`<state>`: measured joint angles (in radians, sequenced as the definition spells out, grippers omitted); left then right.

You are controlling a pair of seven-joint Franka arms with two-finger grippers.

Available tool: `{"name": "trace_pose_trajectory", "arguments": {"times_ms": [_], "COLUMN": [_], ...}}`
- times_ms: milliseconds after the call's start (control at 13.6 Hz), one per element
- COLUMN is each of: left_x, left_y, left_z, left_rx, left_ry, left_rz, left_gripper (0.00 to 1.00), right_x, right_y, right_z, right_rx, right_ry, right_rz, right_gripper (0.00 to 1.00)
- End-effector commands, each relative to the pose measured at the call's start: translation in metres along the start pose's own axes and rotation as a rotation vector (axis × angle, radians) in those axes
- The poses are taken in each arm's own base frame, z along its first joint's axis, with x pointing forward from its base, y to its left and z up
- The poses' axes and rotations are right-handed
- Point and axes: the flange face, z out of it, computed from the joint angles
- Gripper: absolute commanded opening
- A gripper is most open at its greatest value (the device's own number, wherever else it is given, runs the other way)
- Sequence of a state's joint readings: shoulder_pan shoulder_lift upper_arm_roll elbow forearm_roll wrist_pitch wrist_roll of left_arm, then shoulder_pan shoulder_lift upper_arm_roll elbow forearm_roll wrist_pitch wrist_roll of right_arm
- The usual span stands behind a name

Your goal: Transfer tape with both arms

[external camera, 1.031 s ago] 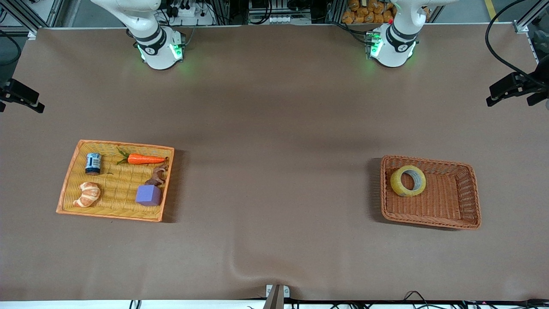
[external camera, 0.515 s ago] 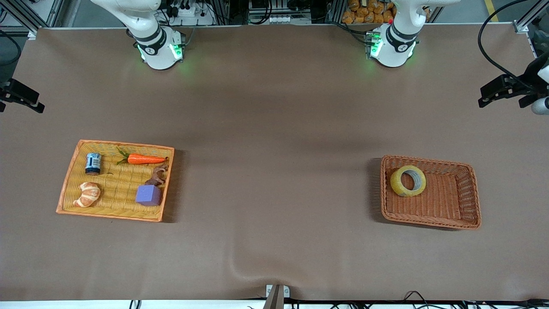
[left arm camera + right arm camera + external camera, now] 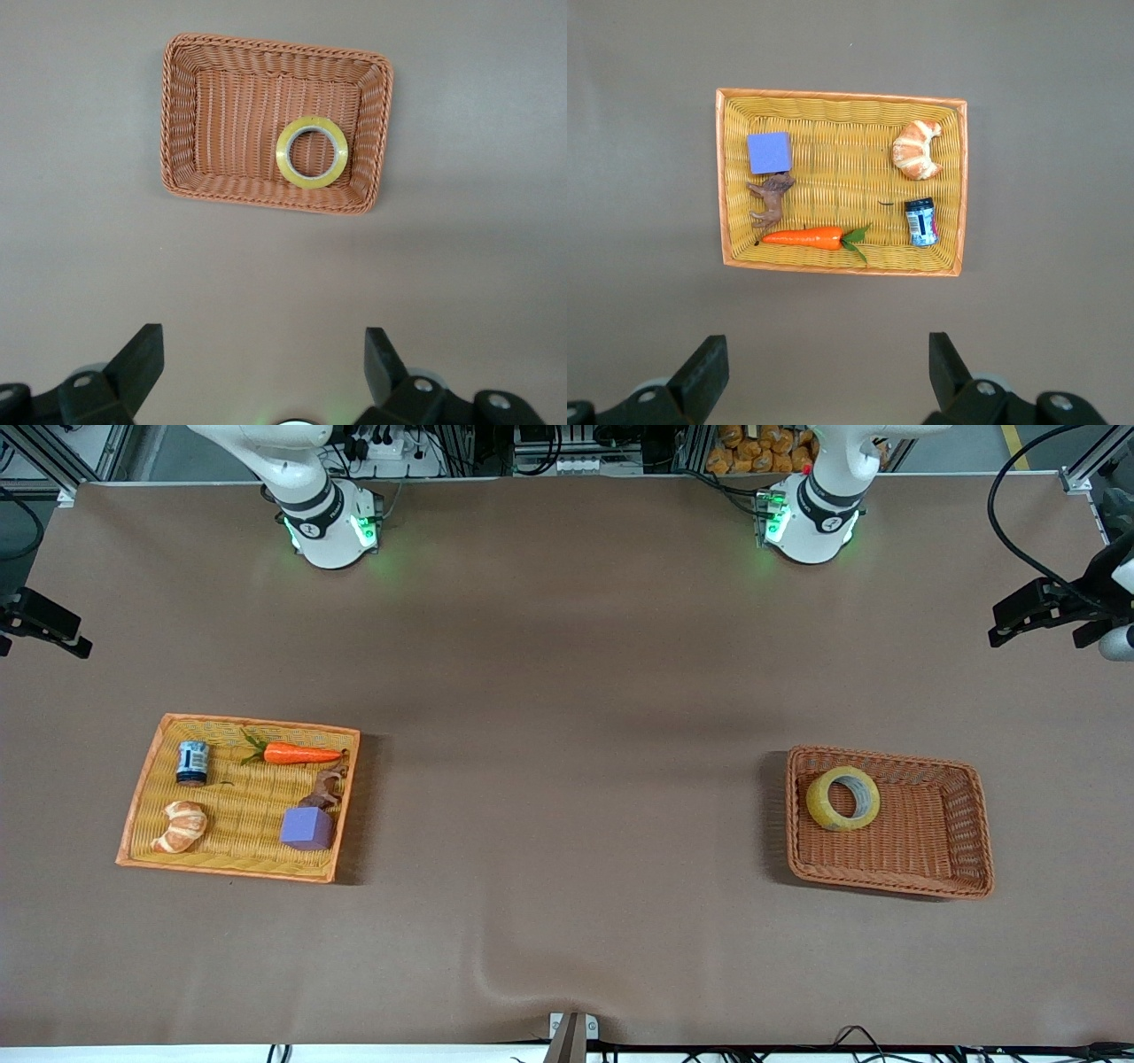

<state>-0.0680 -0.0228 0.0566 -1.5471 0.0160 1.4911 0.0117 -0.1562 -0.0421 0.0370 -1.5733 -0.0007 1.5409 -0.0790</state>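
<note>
The tape, a yellowish ring with a grey core, lies flat in a brown wicker basket at the left arm's end of the table. It sits in the basket corner farthest from the front camera, toward the table's middle. The left wrist view shows the tape in the basket from high above. My left gripper is open and empty, high over bare table; it shows at the front view's edge. My right gripper is open and empty, high up, and waits; it also shows in the front view.
A yellow wicker tray at the right arm's end holds a carrot, a small can, a croissant, a purple cube and a brown animal figure. The right wrist view looks down on the tray.
The left arm's gripper shifted a little toward the table's middle in the front view, then held still. The right arm, the tape and the tray's things have not moved.
</note>
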Motion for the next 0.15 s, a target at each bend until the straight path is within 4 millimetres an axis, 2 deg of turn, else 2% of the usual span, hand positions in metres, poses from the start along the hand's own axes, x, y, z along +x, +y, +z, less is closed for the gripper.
{"name": "trace_pose_trajectory", "arguments": {"times_ms": [0,74], "left_x": [0.0029,0.0033], "left_y": [0.0055,0.0062], "left_z": [-0.0047,-0.0031], "left_rx": [0.010,0.011], "left_ry": [-0.005,-0.010], "left_rz": [0.010,0.011], "left_gripper": [1.00,1.00], "right_x": [0.0008,0.0007], "right_y": [0.0010,0.0019], "right_z": [-0.0028,-0.0028], "right_rx": [0.016,0.016], "right_ry": [-0.002,-0.002], "right_rz": [-0.007,-0.006], "right_gripper": [1.00,1.00]}}
